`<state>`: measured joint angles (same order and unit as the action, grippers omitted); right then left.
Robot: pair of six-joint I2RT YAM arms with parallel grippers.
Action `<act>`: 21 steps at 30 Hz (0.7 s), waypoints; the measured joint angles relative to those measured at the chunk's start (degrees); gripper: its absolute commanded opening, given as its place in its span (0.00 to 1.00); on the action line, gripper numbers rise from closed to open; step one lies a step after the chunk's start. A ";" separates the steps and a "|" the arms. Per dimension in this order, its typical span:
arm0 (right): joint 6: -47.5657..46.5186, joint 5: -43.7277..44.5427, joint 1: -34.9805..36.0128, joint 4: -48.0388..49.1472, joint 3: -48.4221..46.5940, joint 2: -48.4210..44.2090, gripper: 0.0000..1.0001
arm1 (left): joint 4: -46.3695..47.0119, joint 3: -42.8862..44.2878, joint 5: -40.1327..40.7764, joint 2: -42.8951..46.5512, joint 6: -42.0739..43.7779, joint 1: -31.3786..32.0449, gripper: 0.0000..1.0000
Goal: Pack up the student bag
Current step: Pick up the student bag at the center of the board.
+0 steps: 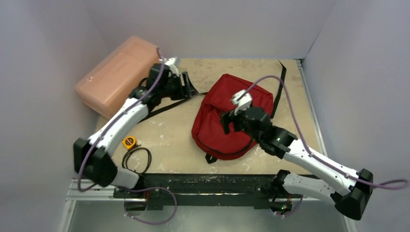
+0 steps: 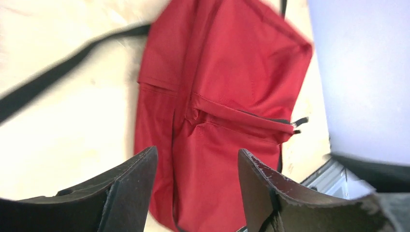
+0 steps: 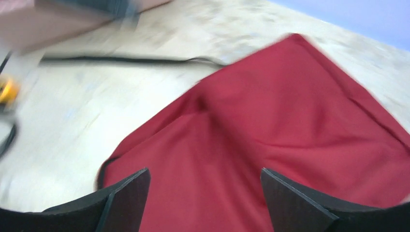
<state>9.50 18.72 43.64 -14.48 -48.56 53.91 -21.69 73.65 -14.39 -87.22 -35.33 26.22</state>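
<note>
Right gripper (image 3: 205, 176): jaws spread, empty, hovering over the student bag (image 1: 232, 116).
Left gripper (image 2: 196, 157): spread, empty, near the bag's far-left corner, not touching.
Bag: flat mid-table, zips look shut, contents hidden.
Next move: pinch a zipper pull (image 2: 297, 122).
Pink box (image 1: 116, 72): lid on, contents unclear.

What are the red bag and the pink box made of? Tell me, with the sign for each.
Student bag: soft woven fabric, likely nylon or polyester, matte dark red; it creases and sags along stitched seams.
Pink box: hard plastic, seemingly translucent, smooth; it has straight faces and rounded corners.
</note>
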 measured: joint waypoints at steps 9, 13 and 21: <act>-14.08 -1.77 32.28 2.29 3.82 8.59 0.99 | -12.02 0.02 11.56 37.38 6.23 -3.28 0.63; -14.40 6.19 36.28 2.84 3.80 18.36 0.99 | -16.11 0.22 17.07 47.69 8.22 -3.30 0.63; -6.10 35.52 37.38 -1.42 -0.52 42.36 0.69 | -21.57 -1.42 20.13 50.47 9.44 -3.32 0.63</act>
<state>3.40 54.24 81.01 -15.90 -49.08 96.27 -43.27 72.23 5.74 -36.75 -25.89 22.90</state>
